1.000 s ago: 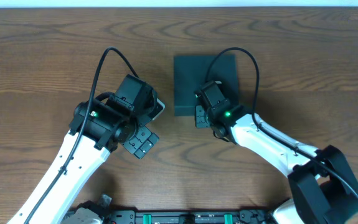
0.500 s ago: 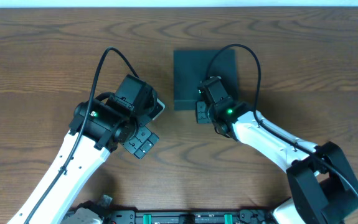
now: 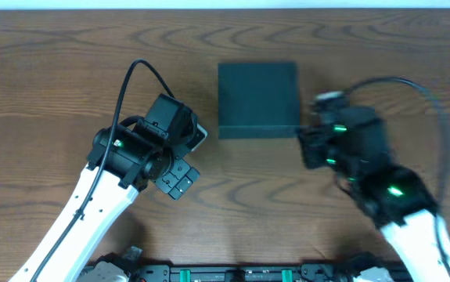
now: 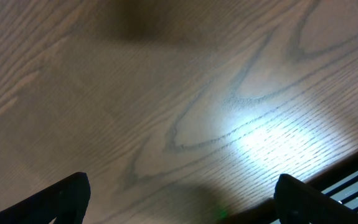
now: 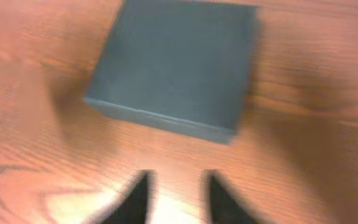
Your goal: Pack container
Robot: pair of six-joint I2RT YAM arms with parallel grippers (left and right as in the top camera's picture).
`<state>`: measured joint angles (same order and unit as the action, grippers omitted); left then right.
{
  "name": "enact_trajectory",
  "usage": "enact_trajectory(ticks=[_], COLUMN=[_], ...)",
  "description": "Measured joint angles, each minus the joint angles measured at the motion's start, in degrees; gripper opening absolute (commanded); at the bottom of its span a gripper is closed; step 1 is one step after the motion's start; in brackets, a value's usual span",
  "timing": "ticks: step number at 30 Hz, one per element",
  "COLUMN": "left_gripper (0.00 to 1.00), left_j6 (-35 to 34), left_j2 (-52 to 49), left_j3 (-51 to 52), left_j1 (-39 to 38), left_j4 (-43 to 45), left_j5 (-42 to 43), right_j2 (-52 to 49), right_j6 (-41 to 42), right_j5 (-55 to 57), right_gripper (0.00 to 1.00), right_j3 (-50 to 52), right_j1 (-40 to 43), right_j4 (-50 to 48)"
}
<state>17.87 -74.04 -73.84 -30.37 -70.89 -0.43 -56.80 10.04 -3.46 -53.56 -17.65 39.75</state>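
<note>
We see the box (image 3: 257, 98) closed, its contents hidden. Our left gripper (image 4: 182, 199) gapes wide; our right gripper (image 5: 174, 198) is partly spread, holding nothing.

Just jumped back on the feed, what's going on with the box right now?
The dark teal container sits closed on the table, and nothing is touching it. The right gripper hangs near it on the robot's side, apart from it, with its jaws parted and empty; that arm looks blurred. The left gripper hovers wide open over bare wood to the container's left, holding nothing.
</note>
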Motion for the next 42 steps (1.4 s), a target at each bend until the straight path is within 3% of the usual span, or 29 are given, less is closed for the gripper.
enact_trajectory(ticks=[7,15,18,23,29,42], left_gripper=[0.95,0.95,0.95,0.95,0.95,0.95], left_j6=[0.0,0.0,0.0,0.0,0.0,0.0], left_j2=[0.0,0.0,0.0,0.0,0.0,0.0], left_j3=[0.0,0.0,0.0,0.0,0.0,0.0], left_j1=[0.1,0.1,0.1,0.1,0.1,0.1], left_j4=[0.0,0.0,0.0,0.0,0.0,0.0], left_j5=[0.0,0.0,0.0,0.0,0.0,0.0], right_j2=[17.8,33.3,37.1,46.6,51.2,56.0], right_j6=[-5.3,-6.9,-6.9,-6.9,-6.9,-6.9], right_j5=[-8.7,-13.6,-12.9,-12.3,-12.1,-0.8], right_gripper=[0.99,0.99,0.99,0.99,0.99,0.99], right_j3=[6.3,33.9,41.8,48.1,51.5,53.1], right_j1=[14.3,16.2,17.5,17.5,17.5,15.0], right_j4=[-6.0,-46.8,-53.8,-55.3,-54.2,-36.1])
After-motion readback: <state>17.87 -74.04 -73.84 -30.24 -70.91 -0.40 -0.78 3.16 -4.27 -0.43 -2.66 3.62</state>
